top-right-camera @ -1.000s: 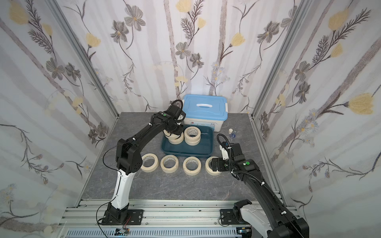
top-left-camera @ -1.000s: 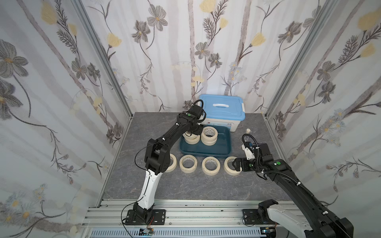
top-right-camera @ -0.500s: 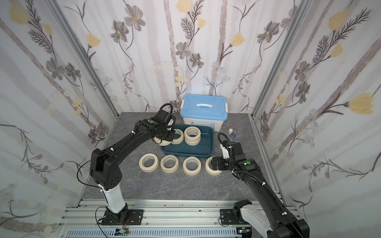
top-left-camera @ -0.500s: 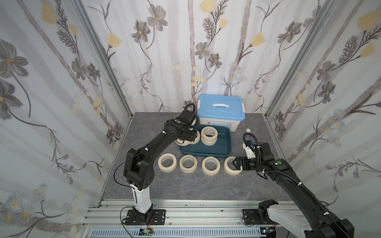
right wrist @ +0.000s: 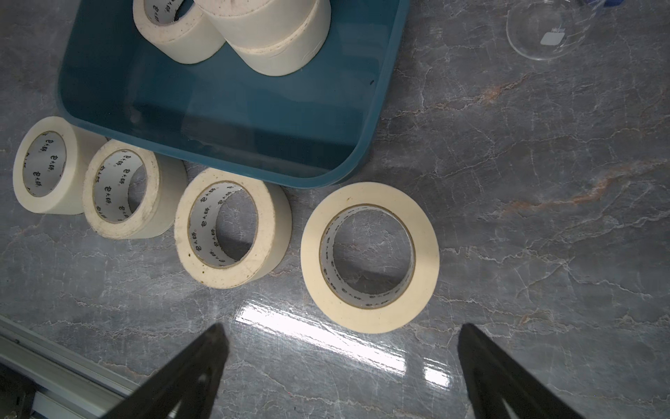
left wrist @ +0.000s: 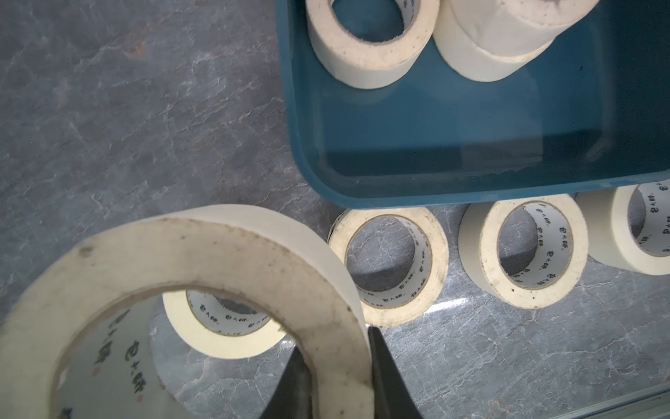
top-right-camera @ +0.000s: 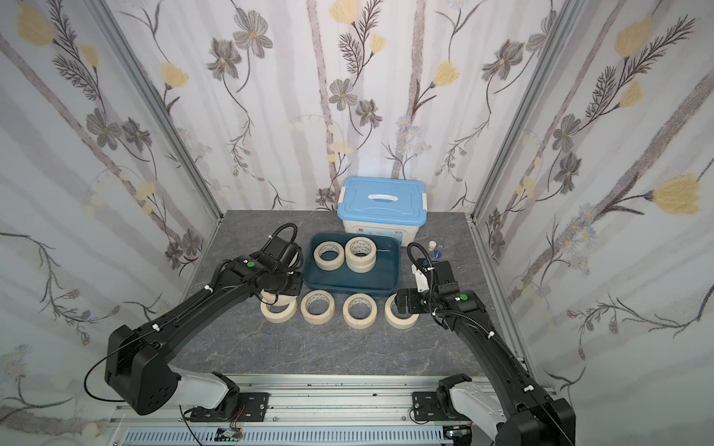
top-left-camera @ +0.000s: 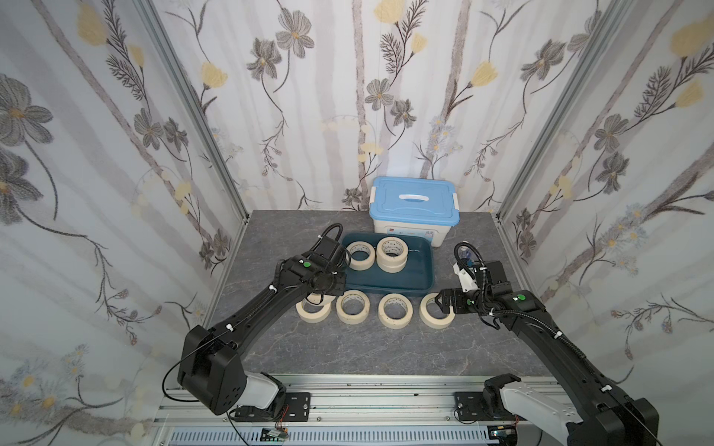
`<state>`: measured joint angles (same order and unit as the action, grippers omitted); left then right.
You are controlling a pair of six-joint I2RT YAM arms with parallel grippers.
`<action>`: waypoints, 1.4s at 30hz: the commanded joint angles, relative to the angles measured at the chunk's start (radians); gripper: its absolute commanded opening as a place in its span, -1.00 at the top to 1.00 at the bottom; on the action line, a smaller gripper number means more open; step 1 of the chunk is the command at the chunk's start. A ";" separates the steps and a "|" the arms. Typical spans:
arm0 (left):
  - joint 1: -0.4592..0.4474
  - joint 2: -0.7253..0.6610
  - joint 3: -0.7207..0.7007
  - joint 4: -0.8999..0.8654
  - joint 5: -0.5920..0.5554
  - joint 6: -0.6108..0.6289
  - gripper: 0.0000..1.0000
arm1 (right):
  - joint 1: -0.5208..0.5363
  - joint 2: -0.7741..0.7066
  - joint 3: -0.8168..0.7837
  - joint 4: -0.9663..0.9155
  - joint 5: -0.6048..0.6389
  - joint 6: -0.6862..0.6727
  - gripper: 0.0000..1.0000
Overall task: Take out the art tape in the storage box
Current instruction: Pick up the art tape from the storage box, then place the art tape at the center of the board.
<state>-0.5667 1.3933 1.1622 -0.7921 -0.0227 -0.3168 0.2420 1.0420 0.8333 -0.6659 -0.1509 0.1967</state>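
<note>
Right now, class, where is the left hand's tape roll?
In the left wrist view, the held tape roll hangs in the left hand above the leftmost table roll, beside the near-left corner of the storage box.

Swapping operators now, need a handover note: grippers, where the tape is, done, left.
Left gripper: shut on a tape roll, held above the table row's end.
Right gripper: open, empty, by the row's other end.
Done: four rolls lie on the table.
Left: set the held one down; three sit in the storage box, a single roll and a stack of two.
</note>
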 commanded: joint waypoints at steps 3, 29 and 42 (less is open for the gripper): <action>-0.005 -0.108 -0.120 -0.015 -0.031 -0.151 0.91 | -0.003 0.019 0.018 0.019 -0.016 -0.018 -1.00; -0.044 -0.259 -0.408 -0.039 -0.016 -0.410 0.96 | -0.012 0.074 0.043 0.034 -0.020 -0.022 -1.00; -0.058 -0.202 -0.510 0.098 0.002 -0.444 0.96 | -0.021 0.074 0.028 0.037 -0.020 -0.025 -1.00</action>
<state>-0.6247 1.1866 0.6624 -0.7341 -0.0162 -0.7376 0.2234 1.1137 0.8642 -0.6575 -0.1616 0.1787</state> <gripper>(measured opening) 0.214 0.998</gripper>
